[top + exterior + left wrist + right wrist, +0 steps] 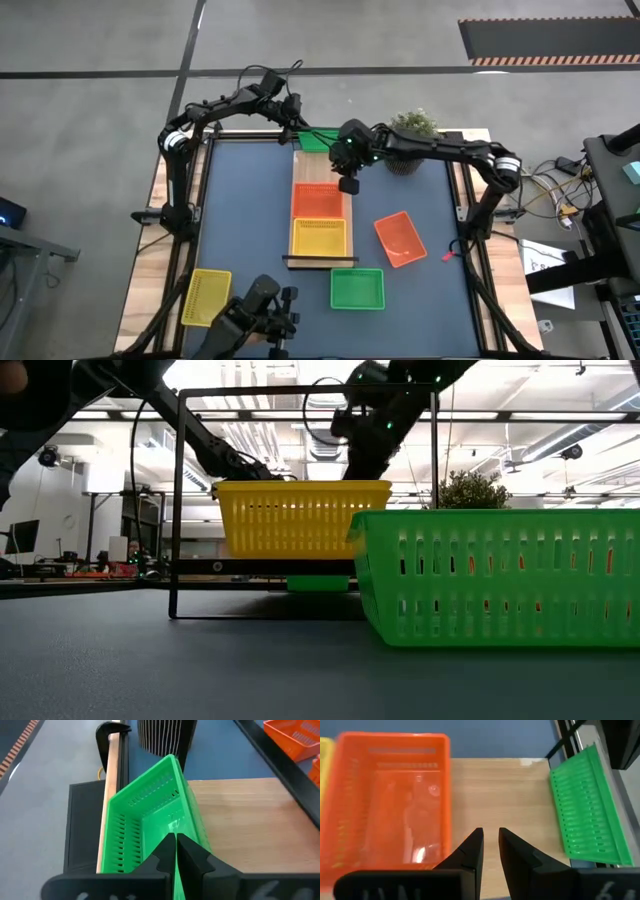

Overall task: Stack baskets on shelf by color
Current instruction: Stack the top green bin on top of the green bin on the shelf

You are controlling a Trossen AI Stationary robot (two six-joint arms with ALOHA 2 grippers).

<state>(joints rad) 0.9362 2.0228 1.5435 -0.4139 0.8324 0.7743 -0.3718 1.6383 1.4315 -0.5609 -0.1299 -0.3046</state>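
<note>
— Holding a green basket (150, 815) by its rim, the left gripper (176, 851) sits at the shelf's (318, 170) upper end in the high view, near the top centre of the frame. Its fingers (192, 854) are pressed together on the basket's side wall, and the basket hangs tilted, partly over the bare wood and partly over the edge.

— So which step is this?

— Placing green, I'd judge. An orange basket (317, 202) fills the middle of the board and a yellow basket (318, 237) the lower end; the upper slot is the free one.

— And the right gripper (491, 851)?

— It hovers over the bare wood between the orange and the green, its fingers slightly apart and holding nothing.

— What does the next move call for?

— Levelling the green basket, lowering it flat onto the board, then letting go. Another green basket (357, 288), another orange one (400, 240) and another yellow one (205, 297) lie loose on the worktop (250, 200), lower in the frame, waiting to be stacked.

— Any writing or labels?

— None I can read on baskets or shelf.
</note>
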